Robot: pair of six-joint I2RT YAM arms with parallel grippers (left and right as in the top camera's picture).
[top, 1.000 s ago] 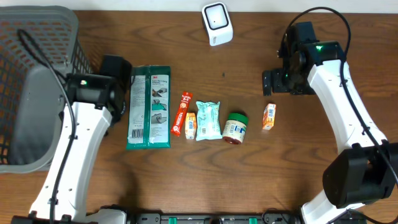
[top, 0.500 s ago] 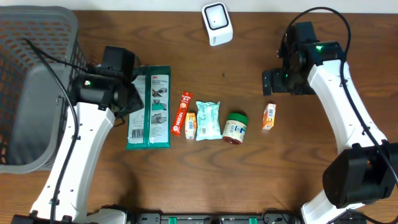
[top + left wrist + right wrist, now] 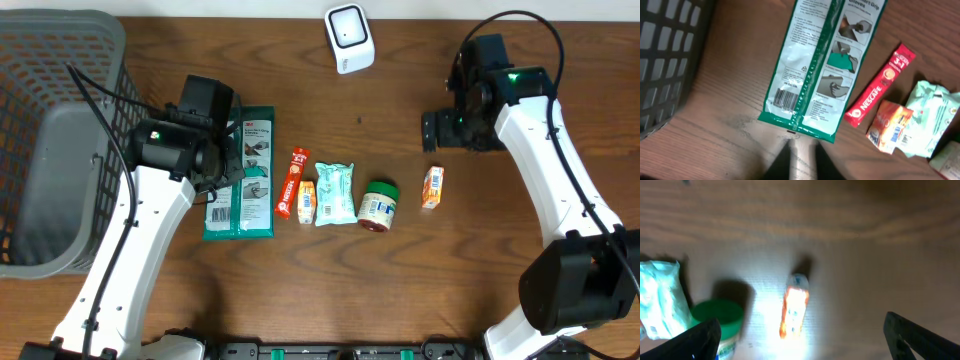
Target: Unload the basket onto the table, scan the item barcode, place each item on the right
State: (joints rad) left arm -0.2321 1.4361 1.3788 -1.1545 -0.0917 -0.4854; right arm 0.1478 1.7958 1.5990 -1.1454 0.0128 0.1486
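Observation:
A long green and white packet (image 3: 240, 172) lies flat on the table, its barcode (image 3: 786, 99) facing up near the end closest to me. My left gripper (image 3: 228, 165) hovers over this packet; in the left wrist view its fingers (image 3: 801, 150) stand shut with nothing between them, just off the packet's (image 3: 820, 70) near end. The white scanner (image 3: 348, 38) sits at the back centre. My right gripper (image 3: 437, 132) hangs wide open (image 3: 807, 340) above a small orange packet (image 3: 795, 305), touching nothing.
A row of items lies right of the green packet: a red Nescafe stick (image 3: 292, 183), a small orange sachet (image 3: 306, 201), a pale green pack (image 3: 336, 193), a green-lidded jar (image 3: 379, 206) and the orange packet (image 3: 432, 187). A grey basket (image 3: 60, 140) fills the left edge.
My left arm has swung right, away from the basket, to above the green packet, and its gripper has closed. The right arm has not moved.

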